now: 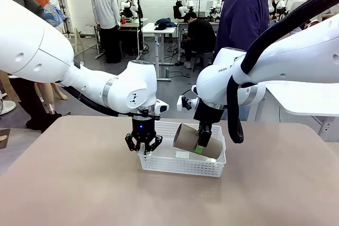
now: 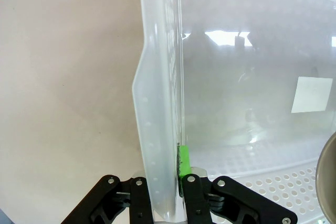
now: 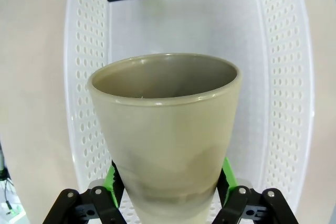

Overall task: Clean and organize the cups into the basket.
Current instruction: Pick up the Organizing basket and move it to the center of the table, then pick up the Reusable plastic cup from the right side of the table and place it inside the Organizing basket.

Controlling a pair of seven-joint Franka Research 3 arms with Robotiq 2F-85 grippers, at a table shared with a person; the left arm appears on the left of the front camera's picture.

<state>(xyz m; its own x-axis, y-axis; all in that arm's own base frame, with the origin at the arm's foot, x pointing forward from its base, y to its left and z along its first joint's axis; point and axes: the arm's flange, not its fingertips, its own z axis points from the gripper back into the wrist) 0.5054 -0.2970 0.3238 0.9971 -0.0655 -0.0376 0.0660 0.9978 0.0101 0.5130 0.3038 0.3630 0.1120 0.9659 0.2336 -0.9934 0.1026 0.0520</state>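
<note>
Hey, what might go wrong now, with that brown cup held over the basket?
The cup lies on its side in the right fingers, gripped toward its narrow end, so it may slip out or land hard. The left fingers pinch one wall of the basket, so any pull could tip or drag it.

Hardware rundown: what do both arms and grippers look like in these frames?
Both arms are glossy white rounded links. The left arm has a silver joint ring and a thin black cable underneath; the right arm carries black "FRAN" lettering and a thick black ribbed hose. Left gripper and right gripper: black linkage fingers, green pads; the left shows a blue light.
</note>
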